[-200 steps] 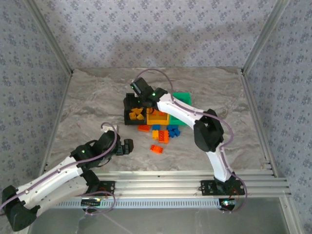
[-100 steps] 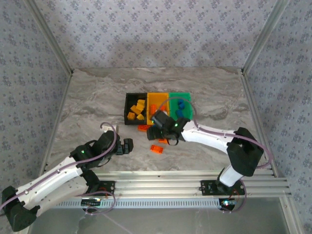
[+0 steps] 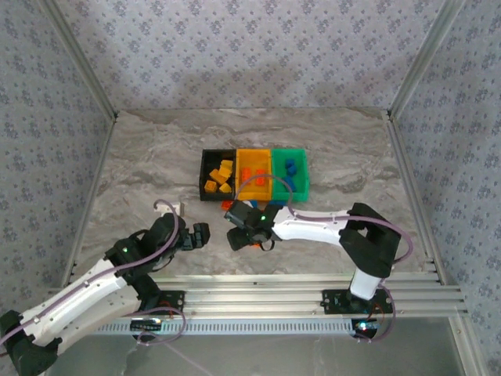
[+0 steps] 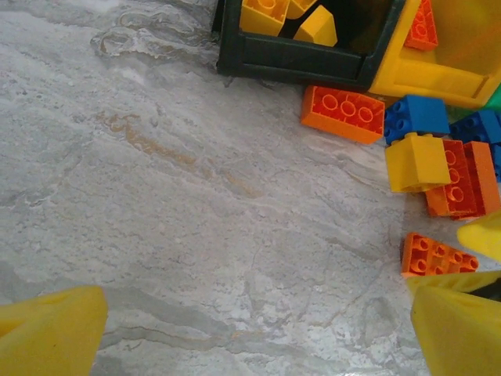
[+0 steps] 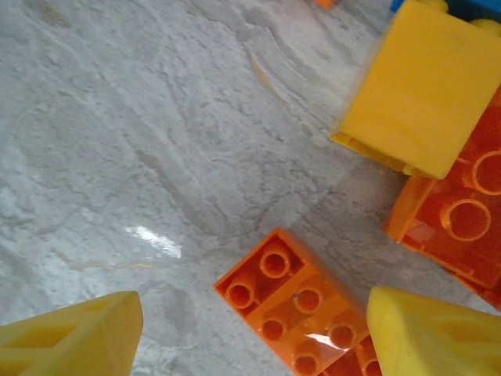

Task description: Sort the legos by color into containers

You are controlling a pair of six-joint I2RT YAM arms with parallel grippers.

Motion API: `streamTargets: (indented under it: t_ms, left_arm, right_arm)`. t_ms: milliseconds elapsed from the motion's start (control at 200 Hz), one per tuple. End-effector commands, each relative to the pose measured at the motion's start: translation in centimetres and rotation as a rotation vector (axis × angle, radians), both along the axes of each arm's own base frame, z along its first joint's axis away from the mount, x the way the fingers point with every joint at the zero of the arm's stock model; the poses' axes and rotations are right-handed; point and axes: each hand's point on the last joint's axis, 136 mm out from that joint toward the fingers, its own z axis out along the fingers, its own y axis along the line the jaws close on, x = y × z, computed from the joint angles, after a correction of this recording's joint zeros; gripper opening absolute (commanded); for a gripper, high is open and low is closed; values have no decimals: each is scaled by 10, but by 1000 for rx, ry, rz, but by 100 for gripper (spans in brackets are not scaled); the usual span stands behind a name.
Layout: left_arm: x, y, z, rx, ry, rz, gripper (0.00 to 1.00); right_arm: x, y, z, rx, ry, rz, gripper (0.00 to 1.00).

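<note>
The three joined containers stand mid-table: the black bin point(image 3: 205, 174) holds yellow legos point(image 3: 221, 175), the yellow-orange bin point(image 3: 254, 157) holds orange ones, and the green bin point(image 3: 302, 171) holds blue ones. Loose legos lie in front of them: an orange brick point(image 4: 344, 113), a blue one point(image 4: 415, 116), a yellow one point(image 4: 415, 160) and orange-red ones point(image 4: 462, 178). My right gripper point(image 5: 254, 337) is open, low over the table, with an orange brick point(image 5: 301, 309) lying between its yellow fingers point(image 5: 70, 337). My left gripper point(image 4: 258, 329) is open over bare table.
A yellow brick point(image 5: 423, 86) and another orange brick point(image 5: 462, 219) lie just beyond the right gripper. The two grippers point(image 3: 202, 233) point(image 3: 235, 237) are close together near the front. Metal rails point(image 3: 297, 282) edge the near side; patterned walls enclose the table.
My right arm swung back from above the black bin and came down in front of the loose pile, over the orange brick. My left gripper shifted slightly.
</note>
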Motion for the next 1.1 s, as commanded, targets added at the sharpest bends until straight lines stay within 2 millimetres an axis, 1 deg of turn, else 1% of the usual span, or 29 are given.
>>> streamTargets:
  t_ms: [0,35,160,280,340,495,585,655,715,770,849,874,964,1034,1094]
  left_arm:
    - [-1,7,-3,6,6,26,100]
    - [-1,7,-3,8,6,28,100]
    - [0,8,-2,6,5,28,100]
    - [0,8,-3,5,7,32,100]
    - [-1,8,-4,4,11,28,100]
    - [-1,7,-5,4,15,25,100]
    - [-1,7,-4,1,15,25,100]
    - [-2,6,-5,1,19,19,100]
    - [-2,4,-5,-5,19,9,100]
    - [-2,2,-4,-7,20,3,100]
    - [-1,0,-5,-5,24,-5,100]
    - [-1,-1,-5,-5,23,-9,100]
    - [1,-4,-6,-5,28,-14,100]
    - [2,-6,-7,-5,30,-18,100]
    - [3,-8,-8,-5,32,-19,100]
  right_arm:
    - [3,-12,-7,-81,-3,18,75]
    - [2,-12,-8,-88,-5,27,74]
    - [-10,-15,-14,-121,20,56,68]
    - [-19,-20,-23,-172,34,68,59]
    - [-20,-22,-27,-190,36,62,55]
    - [-17,-22,-34,-216,37,40,48]
    - [-15,-21,-32,-214,30,34,41]
    - [-14,-18,-28,-195,20,34,34]
    - [-13,-14,-20,-164,5,38,29]
    - [-12,-13,-9,-136,-8,36,27]
    - [-7,-12,13,-86,-45,23,26]
    - [-5,-12,23,-64,-61,17,26]
    - [12,-15,57,12,-119,-24,26]
    - [33,-18,80,75,-153,-73,26]
    - [54,-23,94,117,-171,-127,26]
